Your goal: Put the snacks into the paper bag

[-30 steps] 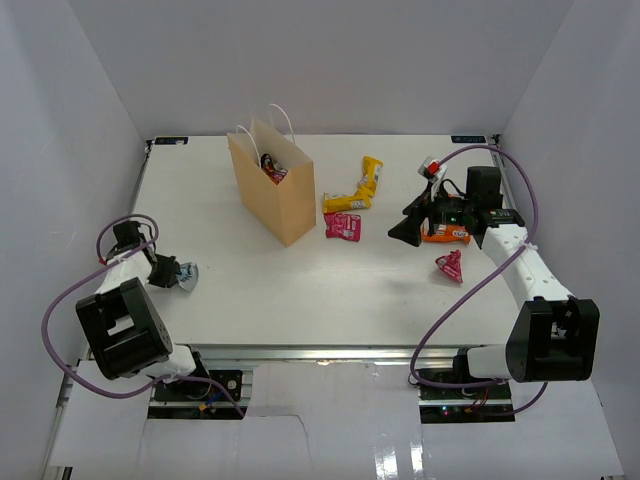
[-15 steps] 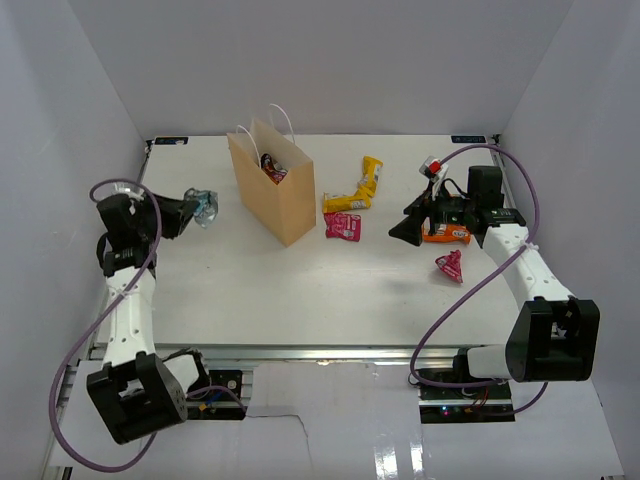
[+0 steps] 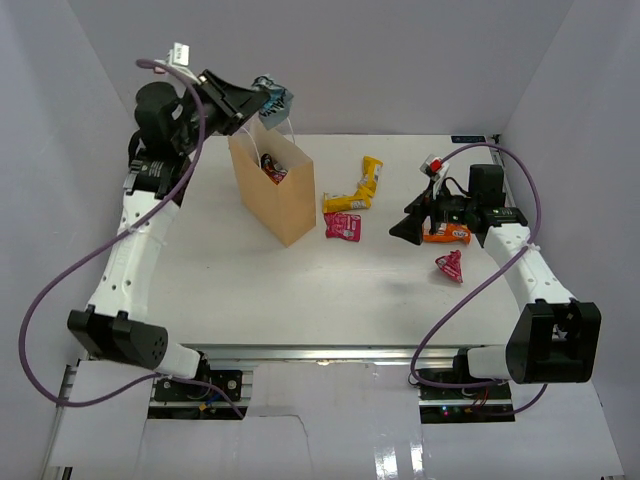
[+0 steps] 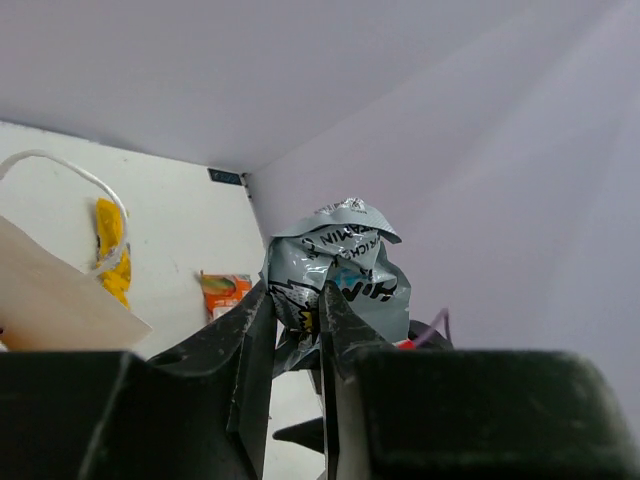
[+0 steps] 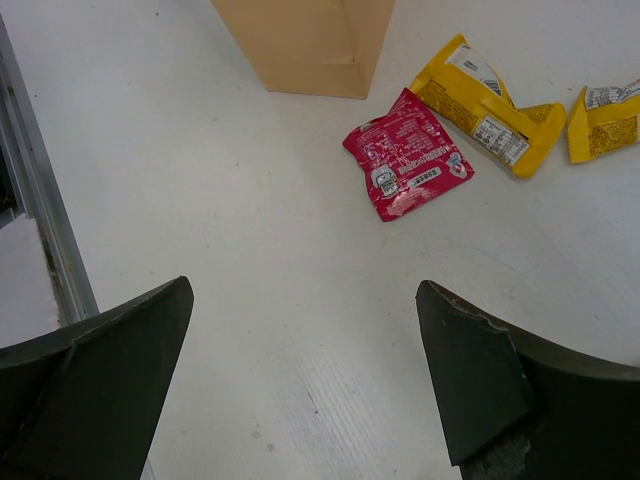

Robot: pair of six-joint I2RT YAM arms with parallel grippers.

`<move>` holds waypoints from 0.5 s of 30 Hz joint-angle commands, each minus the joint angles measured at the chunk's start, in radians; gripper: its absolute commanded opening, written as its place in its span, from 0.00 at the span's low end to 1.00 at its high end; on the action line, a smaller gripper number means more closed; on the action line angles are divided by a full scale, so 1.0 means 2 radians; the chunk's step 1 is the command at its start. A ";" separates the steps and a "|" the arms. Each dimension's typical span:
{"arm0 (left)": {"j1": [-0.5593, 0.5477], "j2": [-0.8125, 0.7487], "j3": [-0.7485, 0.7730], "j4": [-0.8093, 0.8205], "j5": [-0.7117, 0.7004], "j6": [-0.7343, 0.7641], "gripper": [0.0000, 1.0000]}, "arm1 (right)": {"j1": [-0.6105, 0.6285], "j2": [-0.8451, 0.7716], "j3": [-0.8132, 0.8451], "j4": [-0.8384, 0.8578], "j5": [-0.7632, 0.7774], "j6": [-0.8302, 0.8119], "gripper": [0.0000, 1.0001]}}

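From above, the left gripper [image 3: 263,101] is up high over the open paper bag [image 3: 278,200], pinching a crinkly silver-blue packet [image 3: 277,98]. Only a bit of a red and dark packet [image 3: 272,168] shows inside the bag. The right gripper [image 3: 401,226] hides part of an orange packet [image 3: 448,236].

In the left wrist view, both fingers [image 4: 252,335] squeeze the silver-blue packet [image 4: 336,262]. The bag [image 4: 50,300] is cut off at the left edge.

In the right wrist view, the right gripper [image 5: 300,385] is spread wide over bare table [image 5: 230,260]. The bag's [image 5: 310,45] top is cut off. A pink packet [image 5: 405,155] and yellow packets [image 5: 490,115] lie near it.
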 commanded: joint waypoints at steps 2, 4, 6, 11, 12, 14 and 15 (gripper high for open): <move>-0.031 0.075 0.099 -0.130 -0.083 0.069 0.05 | -0.005 -0.025 0.009 -0.005 -0.004 -0.003 0.98; -0.035 0.094 0.120 -0.155 -0.099 0.082 0.05 | -0.005 -0.030 0.005 -0.005 0.000 -0.003 0.98; -0.037 0.112 0.141 -0.189 -0.118 0.098 0.05 | -0.007 -0.034 0.000 -0.006 0.001 -0.004 0.98; -0.040 0.114 0.130 -0.227 -0.145 0.120 0.05 | -0.009 -0.032 -0.001 -0.007 0.000 -0.004 0.98; -0.041 0.113 0.127 -0.232 -0.152 0.123 0.05 | -0.010 -0.029 0.000 -0.007 0.000 -0.004 0.98; -0.041 0.107 0.118 -0.242 -0.159 0.125 0.06 | -0.011 -0.026 0.005 -0.007 0.000 -0.004 0.98; -0.042 0.100 0.110 -0.244 -0.161 0.126 0.06 | -0.011 -0.024 0.006 -0.007 0.000 -0.004 0.98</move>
